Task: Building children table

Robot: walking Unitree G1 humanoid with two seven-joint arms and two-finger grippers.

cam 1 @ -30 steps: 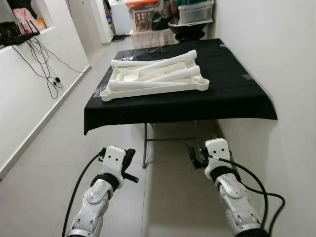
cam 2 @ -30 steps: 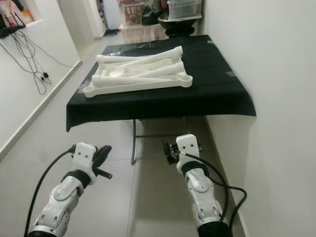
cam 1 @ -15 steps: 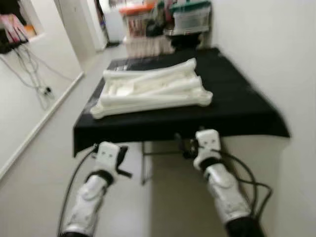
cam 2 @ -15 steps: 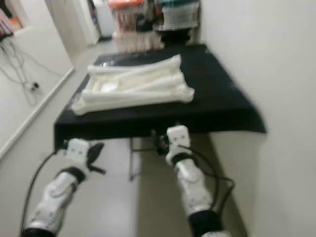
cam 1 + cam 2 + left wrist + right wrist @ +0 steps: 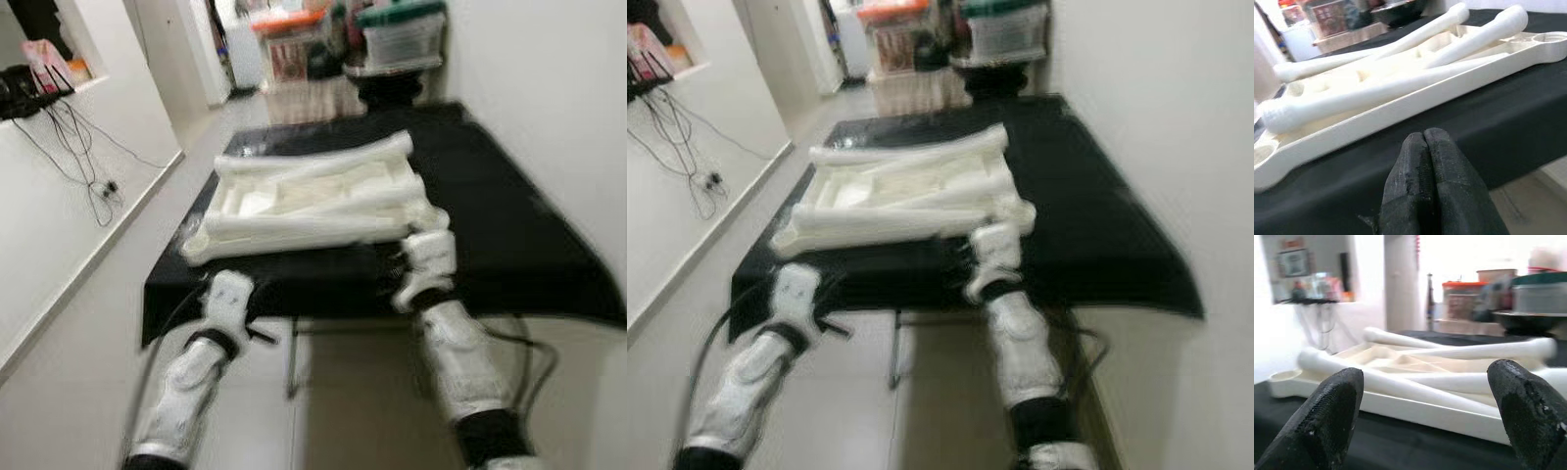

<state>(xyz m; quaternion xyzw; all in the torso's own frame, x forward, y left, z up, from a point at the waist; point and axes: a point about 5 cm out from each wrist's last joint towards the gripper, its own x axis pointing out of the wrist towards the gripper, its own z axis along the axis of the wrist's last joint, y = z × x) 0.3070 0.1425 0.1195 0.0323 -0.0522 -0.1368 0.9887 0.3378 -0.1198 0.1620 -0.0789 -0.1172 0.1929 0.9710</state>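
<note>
Item — white tabletop [image 5: 294, 211], upside down on the black-draped table [image 5: 529, 255], at our twelve o'clock. Three or four white legs [image 5: 1376, 90] lie loose across its underside; the blur hides the exact count.

Right claw [image 5: 1425, 416]: we hold it wide open and empty, up at the table's near edge, facing the tabletop's near right corner at about one o'clock.

Left claw [image 5: 1425, 169]: fingers pressed together on nothing, low before the tablecloth's hem at about eleven o'clock.

Step in hand, as we judge it — the approach; no leg is fitted yet.

Next move: we reach the open right claw over the rim and close it on the nearest leg.
</note>
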